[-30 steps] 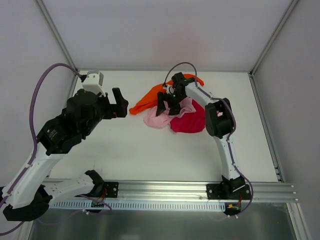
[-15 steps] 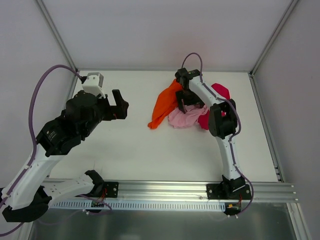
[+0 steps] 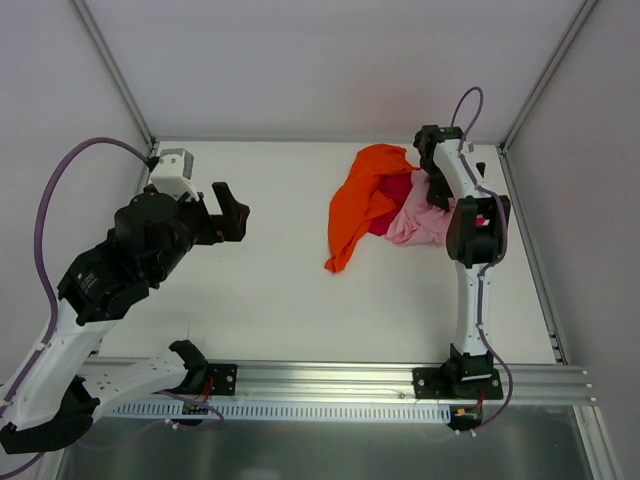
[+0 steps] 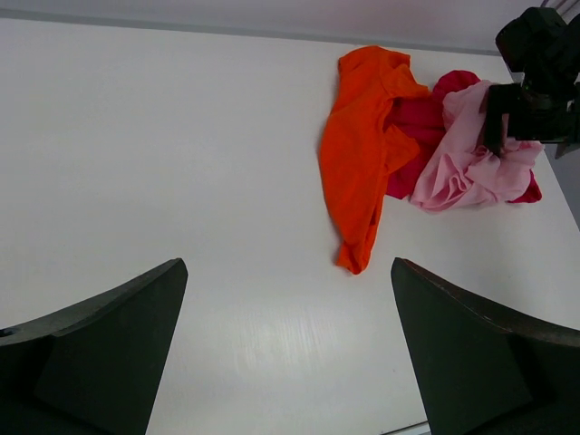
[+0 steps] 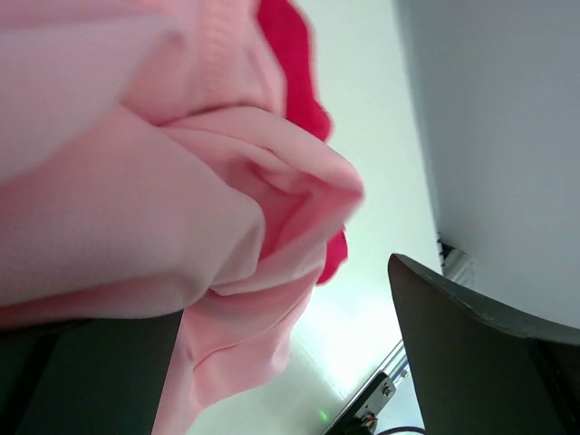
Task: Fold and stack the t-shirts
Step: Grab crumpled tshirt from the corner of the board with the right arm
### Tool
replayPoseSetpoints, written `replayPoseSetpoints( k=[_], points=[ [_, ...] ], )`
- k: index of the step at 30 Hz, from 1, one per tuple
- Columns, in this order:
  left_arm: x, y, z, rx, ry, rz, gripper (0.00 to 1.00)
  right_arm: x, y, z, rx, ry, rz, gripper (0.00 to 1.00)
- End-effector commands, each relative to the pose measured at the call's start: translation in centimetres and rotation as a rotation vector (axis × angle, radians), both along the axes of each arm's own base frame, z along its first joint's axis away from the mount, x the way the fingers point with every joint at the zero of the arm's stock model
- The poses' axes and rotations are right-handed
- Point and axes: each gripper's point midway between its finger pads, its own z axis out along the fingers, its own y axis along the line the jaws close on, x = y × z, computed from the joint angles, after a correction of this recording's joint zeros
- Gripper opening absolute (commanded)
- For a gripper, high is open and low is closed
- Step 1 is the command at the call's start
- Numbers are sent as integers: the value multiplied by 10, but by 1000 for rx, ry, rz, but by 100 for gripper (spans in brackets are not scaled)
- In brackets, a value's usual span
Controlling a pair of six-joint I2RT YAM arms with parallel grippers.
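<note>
The three t-shirts lie in a crumpled heap at the back right of the table. The orange t-shirt (image 3: 362, 200) trails toward the front on the heap's left side. The red t-shirt (image 3: 393, 192) is mostly buried in the middle. The pink t-shirt (image 3: 420, 222) is on the right. All three show in the left wrist view: orange (image 4: 358, 154), red (image 4: 417, 136), pink (image 4: 467, 159). My right gripper (image 3: 434, 187) stands in the heap, jaws apart, with pink cloth (image 5: 136, 190) draped over one finger (image 5: 100, 372). My left gripper (image 3: 232, 208) is open and empty, raised over the table's left side.
The white wall and metal frame post (image 3: 510, 150) stand close behind and right of the right gripper. The table's right edge rail (image 3: 530, 260) runs near the heap. Bare white table (image 3: 300, 290) lies between the two arms.
My right gripper has swung right and back, dragging the heap toward the back right corner. The orange t-shirt now trails on the heap's left. My left arm has shifted slightly left.
</note>
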Motion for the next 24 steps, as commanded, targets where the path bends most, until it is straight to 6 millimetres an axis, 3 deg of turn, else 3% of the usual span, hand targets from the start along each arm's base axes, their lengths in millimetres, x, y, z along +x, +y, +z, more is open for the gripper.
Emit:
replayPoseSetpoints(
  k=[1, 5, 8, 9, 10, 11, 13, 14, 15, 16, 17, 18, 19, 20, 22, 24],
  points=[
    [6, -1, 2, 18, -20, -1, 99, -49, -49, 53, -275, 153, -73, 96],
    [5, -2, 2, 15, -21, -11, 99, -61, -84, 77, -391, 121, -147, 96],
    [3, -1, -2, 20, -13, -10, 99, -71, -91, 76, -332, 81, -216, 96],
    [3, -1, -4, 18, -10, -12, 99, -74, -78, 61, -232, 86, -217, 96],
    [2, -1, -4, 12, -10, -15, 99, -47, -60, 48, -129, 11, -104, 97],
    [2, -3, -5, 9, -7, -19, 99, -40, -44, 44, -40, -37, -42, 96],
    [2, -6, -8, 7, 1, -31, 99, -22, 7, 76, 188, -285, 128, 96],
    [3, -7, -9, 7, 4, -32, 99, -16, 33, 73, 321, -303, 188, 96],
    [3, -8, -9, 0, 4, -33, 99, -9, 45, 77, 372, -315, 218, 96],
    [2, -9, -9, -3, 4, -37, 99, -3, 59, 103, 401, -338, 261, 96],
    [2, -9, -11, -5, 5, -37, 99, 1, 68, 111, 413, -324, 304, 97],
    [2, -10, -12, -7, 6, -40, 99, 0, 75, 105, 417, -252, 330, 96],
    [2, -9, -13, -8, 6, -37, 99, 10, 91, 133, 409, -307, 411, 96],
    [2, -10, -17, -5, 16, -42, 99, 12, 100, 140, 417, -319, 445, 96],
    [1, -10, -20, -13, 22, -40, 99, 13, 131, 151, 536, -349, 516, 96],
    [2, -12, -25, -15, 29, -39, 99, 11, 178, 154, 782, -361, 596, 96]
  ],
)
